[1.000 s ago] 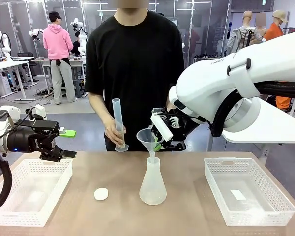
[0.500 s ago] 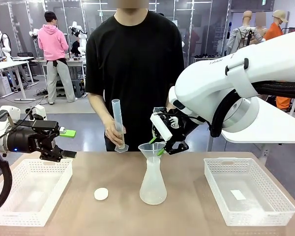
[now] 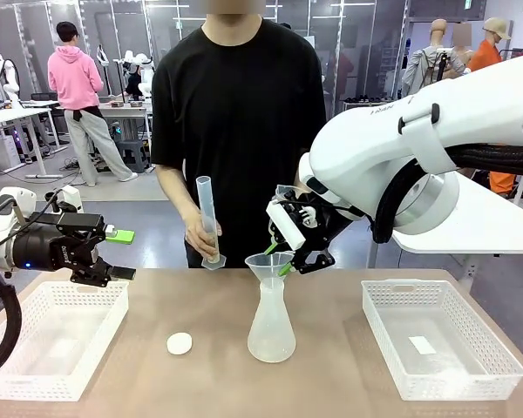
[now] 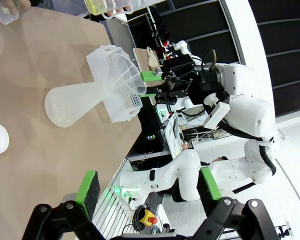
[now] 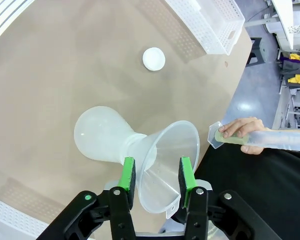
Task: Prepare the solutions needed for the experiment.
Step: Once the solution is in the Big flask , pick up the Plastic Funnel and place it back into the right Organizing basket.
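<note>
Writing: faint print on the right arm's white link and on the left gripper's [image 3: 122, 253] black body, both too small for me to read. No legible marks on the graduated cylinder [image 3: 207, 205].

Conical flask [image 3: 270, 335]: frosted, mid-table [image 3: 331, 383], upright, long axis vertical, neck up. A clear funnel [image 3: 269, 264] sits in the neck with its mouth up. I cannot make out any liquid through the flask wall.

Solution [image 5: 232, 140]: a pale yellow-green band at the base end of the cylinder. A person's hand [image 3: 200, 237] holds the cylinder at the far edge, left of the funnel, nearly upright with the top leaning slightly left.

Right gripper [image 5: 156, 162]: jaws part-way apart, green pads either side of the funnel rim. I cannot tell whether they press on it.

Left gripper: jaws wide, empty, level above the far edge of the left white basket [image 3: 65, 285].

White round cap [image 3: 179, 343]: flat on the table, left of the flask.
</note>
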Controlling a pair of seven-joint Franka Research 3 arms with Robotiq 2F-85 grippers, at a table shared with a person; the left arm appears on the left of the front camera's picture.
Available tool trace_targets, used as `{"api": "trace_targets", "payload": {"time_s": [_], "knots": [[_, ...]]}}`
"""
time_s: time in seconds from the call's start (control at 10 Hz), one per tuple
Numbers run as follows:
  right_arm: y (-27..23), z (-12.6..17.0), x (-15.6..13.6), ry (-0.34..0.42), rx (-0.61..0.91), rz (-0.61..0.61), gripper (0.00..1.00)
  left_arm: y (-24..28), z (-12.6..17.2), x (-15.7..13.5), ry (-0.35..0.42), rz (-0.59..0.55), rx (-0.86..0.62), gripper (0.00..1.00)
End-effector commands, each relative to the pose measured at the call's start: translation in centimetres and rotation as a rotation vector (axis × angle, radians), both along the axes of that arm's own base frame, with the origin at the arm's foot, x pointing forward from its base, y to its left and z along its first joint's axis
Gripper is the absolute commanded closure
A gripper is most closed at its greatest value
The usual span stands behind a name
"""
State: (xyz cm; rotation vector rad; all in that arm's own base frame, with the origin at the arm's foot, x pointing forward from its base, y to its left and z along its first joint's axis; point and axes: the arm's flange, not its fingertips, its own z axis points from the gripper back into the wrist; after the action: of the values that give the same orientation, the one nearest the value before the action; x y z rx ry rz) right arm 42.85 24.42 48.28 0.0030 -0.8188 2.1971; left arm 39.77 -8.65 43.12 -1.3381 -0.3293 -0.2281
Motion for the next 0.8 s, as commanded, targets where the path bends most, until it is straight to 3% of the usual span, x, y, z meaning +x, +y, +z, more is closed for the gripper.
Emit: {"api": "trace_targets", "payload": {"time_s": [0.0, 0.6, 0.7], "knots": [[0.0, 0.0, 0.0, 0.003, 0.007, 0.002, 0.55, 0.0, 0.1, -0.1, 0.001, -0.008, -0.016, 0.0], [0.0, 0.0, 0.0, 0.0, -0.001, 0.0, 0.55, 0.0, 0.1, -0.1, 0.001, -0.008, -0.016, 0.0], [0.9, 1.8, -1.9, -0.04, -0.008, 0.019, 0.55, 0.0, 0.1, -0.1, 0.001, -0.008, -0.016, 0.0]]}}
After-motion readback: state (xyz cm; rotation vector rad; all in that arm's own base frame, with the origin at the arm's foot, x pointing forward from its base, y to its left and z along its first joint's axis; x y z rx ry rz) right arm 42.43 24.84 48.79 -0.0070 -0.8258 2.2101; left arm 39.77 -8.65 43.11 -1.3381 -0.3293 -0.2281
